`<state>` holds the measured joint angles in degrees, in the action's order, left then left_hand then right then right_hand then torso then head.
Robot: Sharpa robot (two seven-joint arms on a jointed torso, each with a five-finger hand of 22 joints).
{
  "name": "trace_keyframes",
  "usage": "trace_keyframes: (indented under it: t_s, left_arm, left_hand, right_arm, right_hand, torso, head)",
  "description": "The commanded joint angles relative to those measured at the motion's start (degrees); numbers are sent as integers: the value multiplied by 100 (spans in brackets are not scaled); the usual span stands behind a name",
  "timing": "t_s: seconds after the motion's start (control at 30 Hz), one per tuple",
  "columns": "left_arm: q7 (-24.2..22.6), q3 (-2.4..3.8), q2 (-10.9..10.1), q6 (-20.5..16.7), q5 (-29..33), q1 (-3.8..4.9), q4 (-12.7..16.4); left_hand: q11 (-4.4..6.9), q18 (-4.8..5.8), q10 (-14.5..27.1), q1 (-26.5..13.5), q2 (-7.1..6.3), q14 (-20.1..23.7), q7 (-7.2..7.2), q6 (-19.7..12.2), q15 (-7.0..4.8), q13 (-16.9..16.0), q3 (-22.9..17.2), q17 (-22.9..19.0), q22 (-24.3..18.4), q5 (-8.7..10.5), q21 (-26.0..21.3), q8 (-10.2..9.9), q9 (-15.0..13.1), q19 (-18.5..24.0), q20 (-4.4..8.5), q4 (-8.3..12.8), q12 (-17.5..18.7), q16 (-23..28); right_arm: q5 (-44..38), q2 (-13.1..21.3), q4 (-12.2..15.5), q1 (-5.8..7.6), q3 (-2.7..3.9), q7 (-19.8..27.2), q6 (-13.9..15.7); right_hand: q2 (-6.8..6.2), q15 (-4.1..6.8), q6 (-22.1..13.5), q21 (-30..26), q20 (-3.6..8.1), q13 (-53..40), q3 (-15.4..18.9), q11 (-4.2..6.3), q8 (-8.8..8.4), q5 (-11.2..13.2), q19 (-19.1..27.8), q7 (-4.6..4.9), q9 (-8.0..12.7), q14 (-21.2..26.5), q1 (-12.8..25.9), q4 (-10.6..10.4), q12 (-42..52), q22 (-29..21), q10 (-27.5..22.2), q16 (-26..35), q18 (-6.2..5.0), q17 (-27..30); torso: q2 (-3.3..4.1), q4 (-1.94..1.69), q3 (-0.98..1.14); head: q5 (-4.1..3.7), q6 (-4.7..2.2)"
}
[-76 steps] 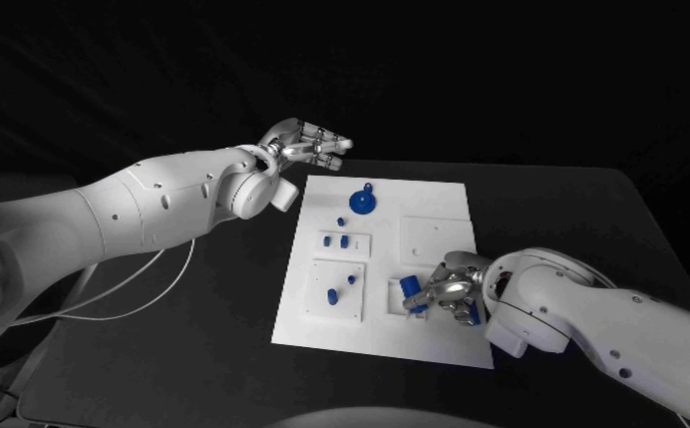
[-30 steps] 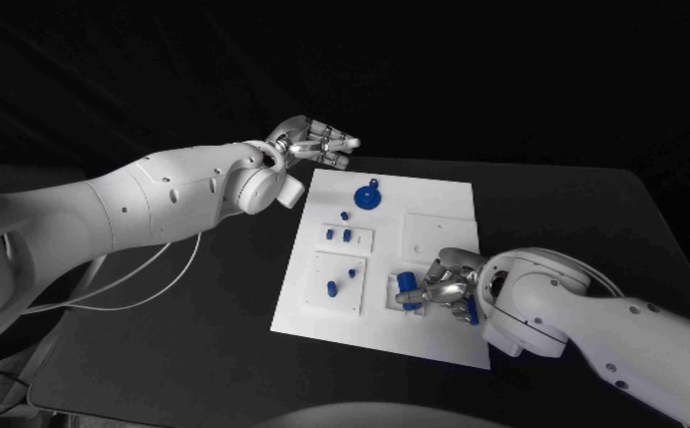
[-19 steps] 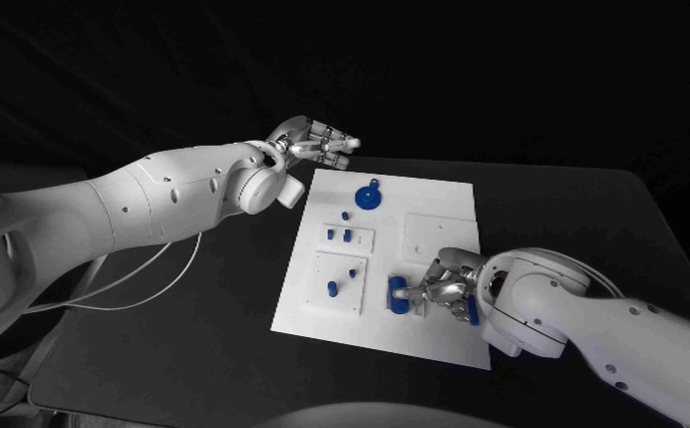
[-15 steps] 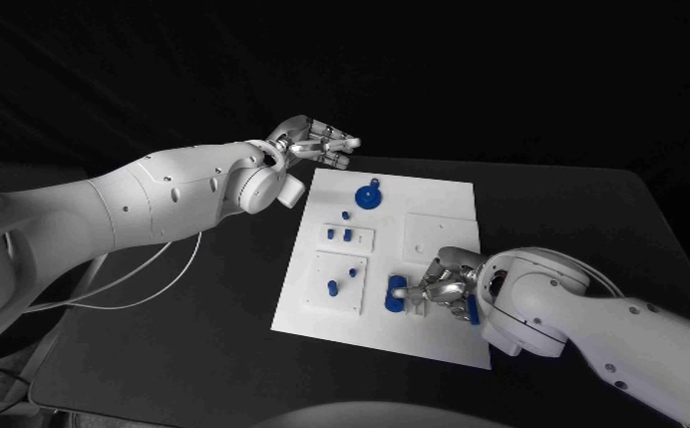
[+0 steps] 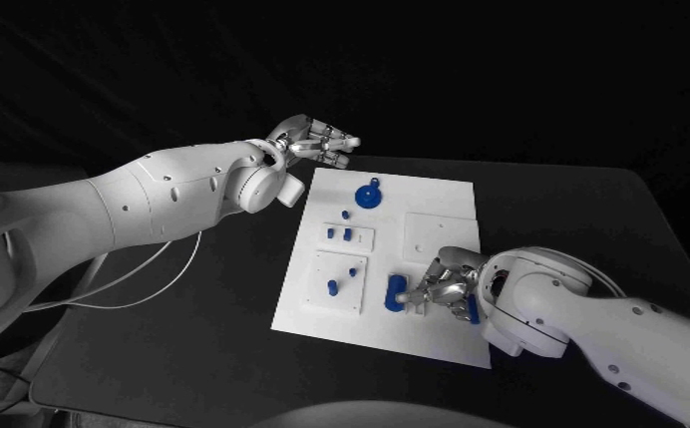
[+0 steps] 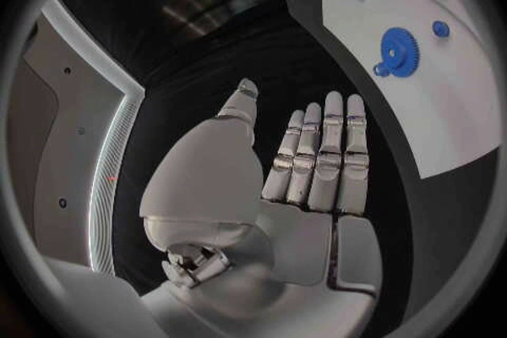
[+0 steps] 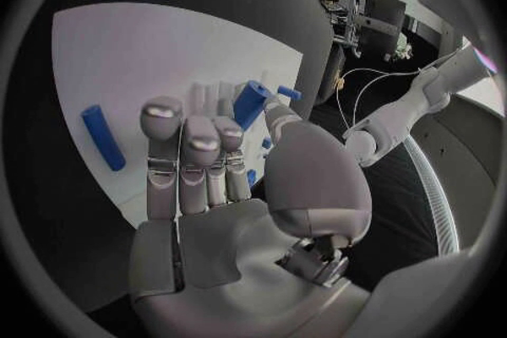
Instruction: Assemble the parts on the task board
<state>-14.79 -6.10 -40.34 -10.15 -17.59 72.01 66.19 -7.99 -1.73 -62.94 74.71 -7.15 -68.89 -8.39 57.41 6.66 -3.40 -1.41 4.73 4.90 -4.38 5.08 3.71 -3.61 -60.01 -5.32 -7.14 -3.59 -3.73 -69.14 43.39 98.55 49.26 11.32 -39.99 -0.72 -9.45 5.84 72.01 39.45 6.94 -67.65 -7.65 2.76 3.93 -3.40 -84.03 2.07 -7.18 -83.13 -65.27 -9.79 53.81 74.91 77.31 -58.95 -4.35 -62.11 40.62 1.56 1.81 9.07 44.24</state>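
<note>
The white task board [image 5: 432, 211] lies mid-table. My right hand [image 5: 449, 286] is low over its near part, thumb touching a long blue part [image 5: 394, 293] that touches the board; the right wrist view shows this blue part [image 7: 250, 104] between the thumb and the straight fingers [image 7: 182, 144]. A second blue cylinder [image 5: 472, 310] lies on the board [image 7: 127, 59] by that hand, seen as a loose cylinder [image 7: 102, 137]. My left hand [image 5: 314, 143] hovers open off the board's far left corner, fingers [image 6: 322, 152] straight and holding nothing.
A blue gear [image 5: 367, 197] lies on the far part of the board; the left wrist view shows the gear [image 6: 400, 51] too. Small blue pegs [image 5: 339, 236] stand in a plate left of centre, two more [image 5: 335, 287] nearer. A white cable [image 5: 137, 283] hangs under the left arm.
The right hand has shifted the long blue part a little leftward on the board. The left hand held still.
</note>
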Motion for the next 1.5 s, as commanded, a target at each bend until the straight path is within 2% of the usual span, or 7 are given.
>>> trace_keyframes:
  t_s: [0.03, 0.47, 0.93, 1.07, 1.13, 1.17, 1.5]
  left_arm:
    - [-17, 3, -3, 38, -11, 4, 4]
    - [-14, 2, -4, 43, -12, 4, -10]
    - [-5, 1, 2, 58, -12, 4, -7]
    - [2, 1, 2, 62, -12, 4, -10]
    - [4, 1, 2, 63, -12, 4, -11]
    - [5, 1, 2, 64, -12, 4, -11]
    - [11, 0, -1, 70, -12, 4, -9]
  left_hand:
    - [4, -57, 28, 19, -44, 43, -18, -13, -13, -3, -4, 6, 5, -7, 26, -10, -1, 9, -36, -44, 21, 15]
    - [4, -57, 28, 19, -44, 43, -18, -13, -13, -3, -4, 6, 5, -7, 26, -10, -1, 9, -36, -44, 21, 15]
    - [8, -57, 21, 0, -29, 44, -16, -7, -13, -4, -1, 6, 5, -9, 26, -11, -1, 10, -35, -41, 21, 15]
    - [7, -56, 22, -6, -33, 46, -16, -7, -12, -4, 0, 6, 4, -7, 25, -11, 0, 13, -36, -48, 20, 16]
    - [7, -56, 22, -6, -33, 47, -16, -7, -12, -4, 0, 6, 4, -7, 25, -11, 0, 13, -36, -49, 20, 16]
    - [7, -56, 22, -6, -33, 47, -16, -7, -12, -4, 0, 6, 4, -7, 25, -11, 0, 13, -36, -49, 20, 16]
    - [8, -57, 19, -7, -19, 52, -17, -4, -11, -4, -4, 6, 4, -10, 23, -10, -1, 15, -38, -53, 20, 15]
  right_arm:
    - [-2, 65, 83, -4, -1, 235, -15]
    - [-93, 136, 226, -4, 1, 253, -149]
    - [-287, -78, 70, -6, 1, 33, -41]
    - [-349, -127, 20, -7, -1, -22, -17]
    - [-387, -142, -5, -8, -2, -47, -7]
    - [-399, -147, -15, -8, -2, -58, -1]
    - [-550, -161, -76, -11, -7, -118, 113]
  right_hand:
    - [-46, 7, 42, 27, 23, -9, 47, -3, -26, -101, -286, -11, 13, -22, -55, 78, 30, 453, 46, 23, 93, -1]
    - [-8, 2, 124, 106, 18, -57, 55, 13, -28, -529, -288, -39, 53, -31, -268, 503, 78, 471, 78, -28, 109, -50]
    - [177, -2, 155, 152, 14, -69, 4, 27, -29, -939, -293, -62, 90, -41, -147, 603, 76, 476, 109, -59, 120, -74]
    - [304, -4, 155, 164, 13, -73, -5, 31, -28, -906, -292, -64, 102, -39, -63, 701, 70, 476, 115, -59, 123, -71]
    - [455, -2, 154, 174, 13, -77, -76, 34, -29, -665, -294, -75, 106, -42, -69, 818, 70, 477, 120, -66, 124, -75]
    - [371, 1, 149, 172, 12, -78, -327, 23, -32, -597, -291, -77, 114, -44, 1, 832, 68, 474, 123, -74, 125, -78]
    - [619, -1, 142, 220, 14, -88, -685, 44, -27, -510, -296, -84, 113, -42, 180, 1111, 65, 481, 132, -85, 127, -79]
  torso:
    - [-1, 7, 3]
    - [-1, 0, 1]
    - [-1, -13, -9]
    - [-1, -6, -8]
    - [-1, -3, -7]
    - [-1, -3, -7]
    - [-2, 2, -2]
  head:
    - [-5, -15]
    - [-22, -15]
    - [-26, 13]
    - [-25, 13]
    - [-28, 17]
    - [-28, 17]
    - [-20, 14]
